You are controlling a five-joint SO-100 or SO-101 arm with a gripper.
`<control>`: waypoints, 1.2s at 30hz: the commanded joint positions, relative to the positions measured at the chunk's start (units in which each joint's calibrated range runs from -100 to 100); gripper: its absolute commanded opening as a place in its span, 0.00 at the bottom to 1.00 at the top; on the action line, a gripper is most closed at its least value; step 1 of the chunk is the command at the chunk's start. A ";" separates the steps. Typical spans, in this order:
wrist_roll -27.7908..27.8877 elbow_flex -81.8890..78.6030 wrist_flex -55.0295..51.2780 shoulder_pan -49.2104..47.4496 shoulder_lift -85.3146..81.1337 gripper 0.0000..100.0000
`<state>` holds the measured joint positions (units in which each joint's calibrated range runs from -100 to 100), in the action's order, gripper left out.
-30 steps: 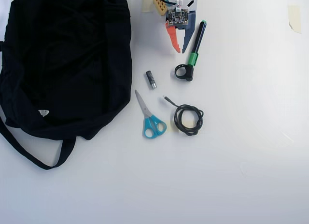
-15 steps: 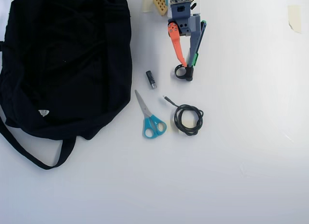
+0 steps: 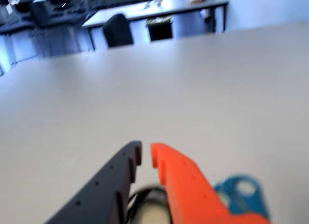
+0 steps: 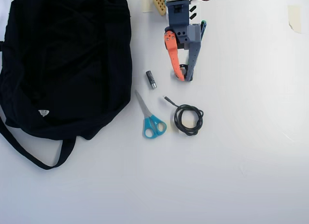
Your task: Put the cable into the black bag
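Since the earlier overhead frames the gripper [image 4: 183,79] has reached further down the table, now covering most of the green-black pen tool [image 4: 203,25]; fingers nearly together, only a thin slit betw. tips. Cable [image 4: 188,119] lies coiled on the table just below the tips in the overhead view, plug end pointing up-left toward them. Wrist view is blurred, cable [image 3: 145,195] dimly under the jaws. Black bag [image 4: 63,60] sits well apart at left, past the scissors [image 4: 150,119] and small battery [image 4: 151,79].
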<state>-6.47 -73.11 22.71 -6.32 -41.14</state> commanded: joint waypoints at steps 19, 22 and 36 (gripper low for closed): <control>6.68 52.18 -28.66 0.41 26.03 0.03; 6.63 56.13 -31.33 0.63 27.36 0.03; 7.15 58.74 -32.88 1.31 29.35 0.02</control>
<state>0.32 -16.82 -9.92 -5.22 -11.50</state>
